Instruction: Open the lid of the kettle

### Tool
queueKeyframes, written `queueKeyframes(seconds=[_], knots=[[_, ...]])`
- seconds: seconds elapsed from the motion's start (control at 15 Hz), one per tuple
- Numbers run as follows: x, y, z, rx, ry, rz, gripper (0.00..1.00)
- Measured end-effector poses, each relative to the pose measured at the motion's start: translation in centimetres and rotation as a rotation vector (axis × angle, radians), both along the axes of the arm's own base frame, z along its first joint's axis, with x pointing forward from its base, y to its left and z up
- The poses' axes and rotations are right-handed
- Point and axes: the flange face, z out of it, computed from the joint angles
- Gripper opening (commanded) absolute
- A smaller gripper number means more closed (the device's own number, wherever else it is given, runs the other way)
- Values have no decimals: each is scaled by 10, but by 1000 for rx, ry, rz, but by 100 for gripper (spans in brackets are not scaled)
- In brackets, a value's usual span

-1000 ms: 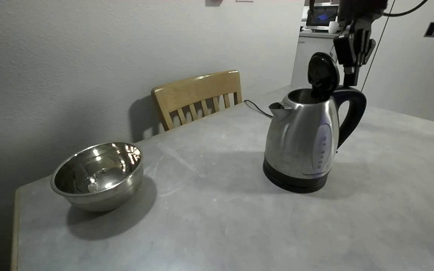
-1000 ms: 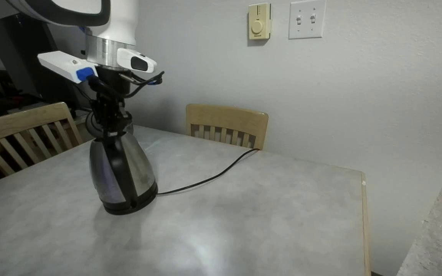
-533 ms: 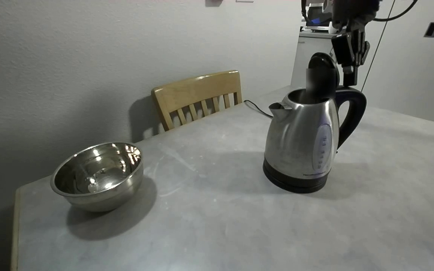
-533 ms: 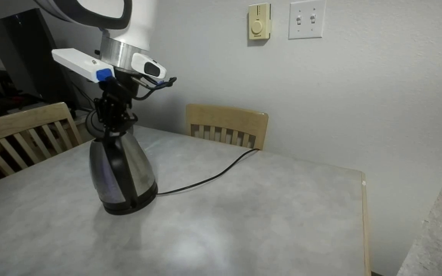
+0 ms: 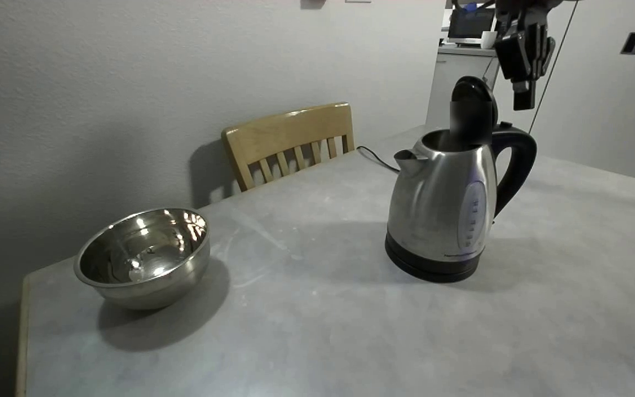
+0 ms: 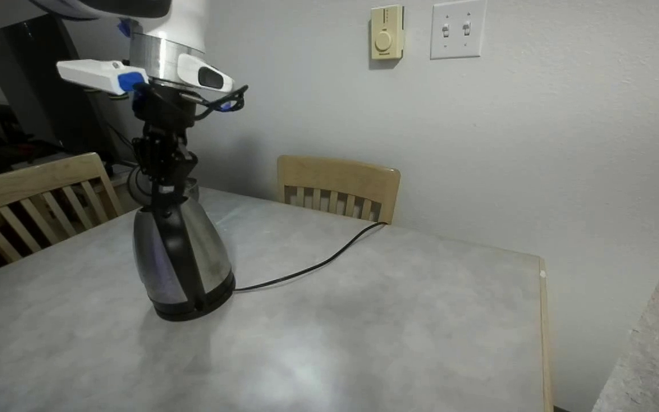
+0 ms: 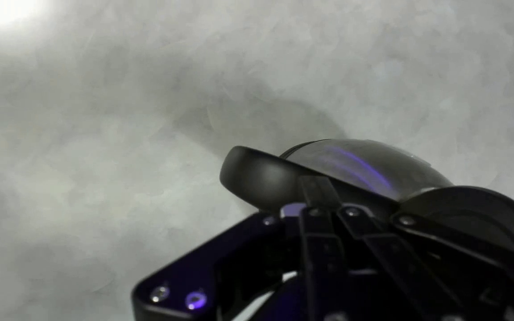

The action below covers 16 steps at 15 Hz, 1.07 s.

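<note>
The steel kettle stands upright on the table, its black handle to the right in that exterior view. Its black lid is hinged up and stands nearly vertical over the open top; part of it is smeared in the picture. A small button shows on the handle's top. My gripper hangs just above the handle, behind the lid, apart from both. In the wrist view its fingers are together with nothing between them, over the handle; the lid is at the right.
A shiny metal bowl sits on the table near its left edge in that exterior view. A wooden chair stands behind the table. A black cord runs from the kettle base to the table's edge. Another chair is at the left.
My gripper has risen off the top of the handle, and the button there has come into view. The lid stands up in all frames. The kettle has not moved.
</note>
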Motion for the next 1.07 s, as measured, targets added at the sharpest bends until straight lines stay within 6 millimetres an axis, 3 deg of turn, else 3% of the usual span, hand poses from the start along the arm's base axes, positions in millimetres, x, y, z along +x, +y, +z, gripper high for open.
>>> queueKeyframes(seconds=[0.47,0.73,0.8,0.87,0.93,1.0,1.07], knots=[[-24,3,54,-122,-92,56,0],[-32,1,72,-149,-123,71,0],[-33,0,74,-154,-127,75,3],[-33,0,76,-159,-130,81,27],[-34,-1,77,-166,-132,90,29],[-34,-1,77,-170,-132,99,6],[-34,-2,77,-170,-132,99,12]])
